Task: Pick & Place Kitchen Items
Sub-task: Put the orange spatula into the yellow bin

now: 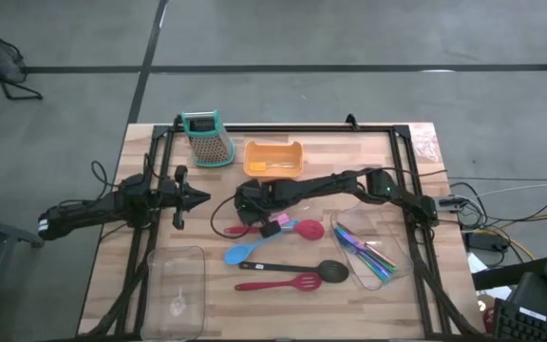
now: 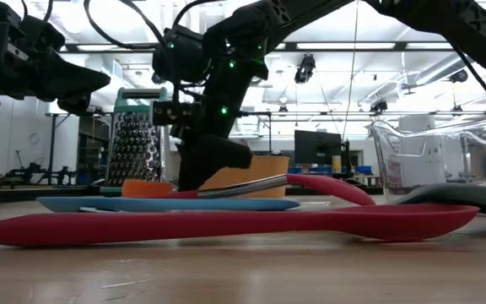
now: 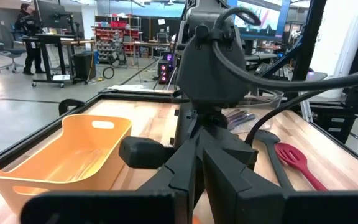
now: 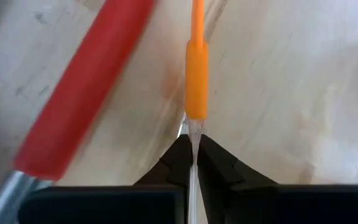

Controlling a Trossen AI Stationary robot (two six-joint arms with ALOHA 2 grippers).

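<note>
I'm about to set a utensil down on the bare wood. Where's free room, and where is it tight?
Free: the bare strip between the box grater and the left gripper, and the wood around the orange tray. Crowded: table centre, where the right gripper pinches an orange-headed utensil beside the red spoon, blue spoon and red slotted spatula.

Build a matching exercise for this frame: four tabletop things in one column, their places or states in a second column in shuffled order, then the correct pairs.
Things:
1. box grater
2. orange tray
3. red slotted spatula
4. orange-headed utensil

Places or states:
A. pinched in the right gripper's jaws
B. lying at the near end of the utensil group, beside the black spoon
C. standing upright at the table's far left corner
D. sitting just right of the grater

Pairs: 1-C, 2-D, 3-B, 4-A
</note>
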